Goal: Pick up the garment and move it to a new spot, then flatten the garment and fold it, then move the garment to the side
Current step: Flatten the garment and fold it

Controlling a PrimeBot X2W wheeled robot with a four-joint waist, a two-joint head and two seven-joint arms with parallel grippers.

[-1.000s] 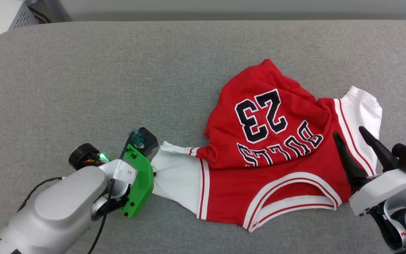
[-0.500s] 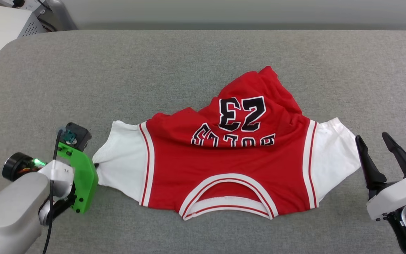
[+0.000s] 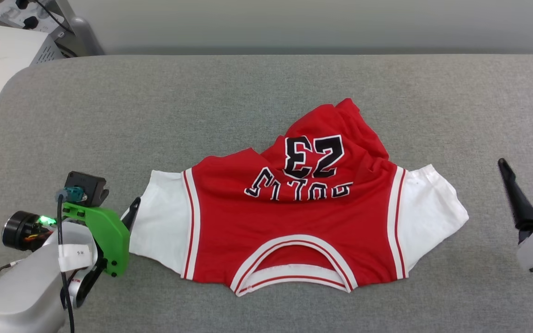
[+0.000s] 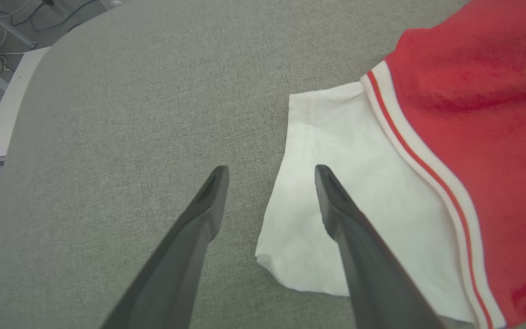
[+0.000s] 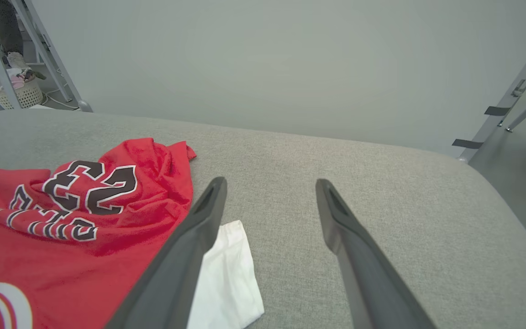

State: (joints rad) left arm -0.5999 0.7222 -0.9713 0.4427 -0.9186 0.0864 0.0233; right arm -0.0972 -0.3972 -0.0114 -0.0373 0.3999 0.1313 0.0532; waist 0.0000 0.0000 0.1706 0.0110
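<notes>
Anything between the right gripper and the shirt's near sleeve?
Nothing visible. The right gripper hangs open beside the garment, with bare grey cushion between it and the white sleeve. The left gripper is open too, one finger over the other sleeve.

Head camera's up high, looking forward and down over the whole grey pad (image 3: 155, 101), shirt (image 3: 294, 217) in the middle. Left wrist camera hangs low and close, peering along the left gripper (image 4: 270, 167) at one white sleeve (image 4: 327, 137). Right wrist camera rides nearer level along the right gripper (image 5: 270, 180), facing the wall (image 5: 263, 55). All three share the shirt.
</notes>
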